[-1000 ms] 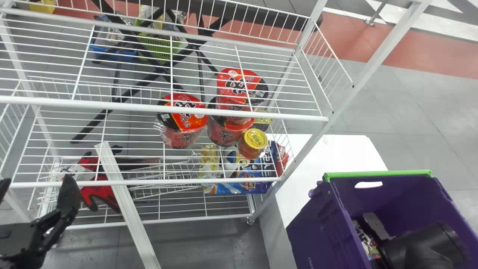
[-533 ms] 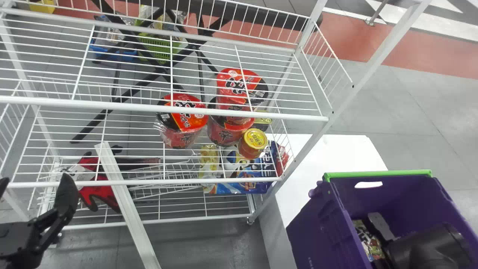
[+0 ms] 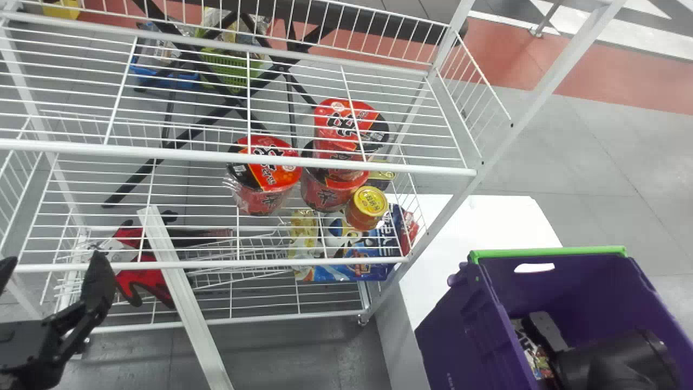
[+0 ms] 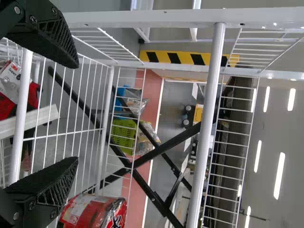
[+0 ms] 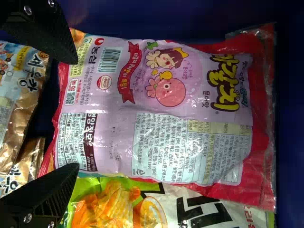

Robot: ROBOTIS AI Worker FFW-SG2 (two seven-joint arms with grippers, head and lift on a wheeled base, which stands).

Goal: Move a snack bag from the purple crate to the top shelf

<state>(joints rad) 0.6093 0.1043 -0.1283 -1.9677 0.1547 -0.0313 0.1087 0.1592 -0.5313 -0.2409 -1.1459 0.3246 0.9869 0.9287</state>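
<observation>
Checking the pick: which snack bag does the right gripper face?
The lilac bag: it alone is framed by the gripper's fingertips, unlike the green bag and brownish ones.

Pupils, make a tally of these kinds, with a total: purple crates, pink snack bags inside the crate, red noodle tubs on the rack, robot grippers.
Purple crate: 1
Pink snack bag: 1
Red noodle tubs: 3
Left gripper and right gripper: 2
Total: 7

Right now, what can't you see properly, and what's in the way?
- Head view: part of the inside of the purple crate, hidden by the right arm.
- Right wrist view: some of the green bag, tucked under the pink bag and cut off by the edge.
- Left wrist view: part of the red package, cut off by the edge.
</observation>
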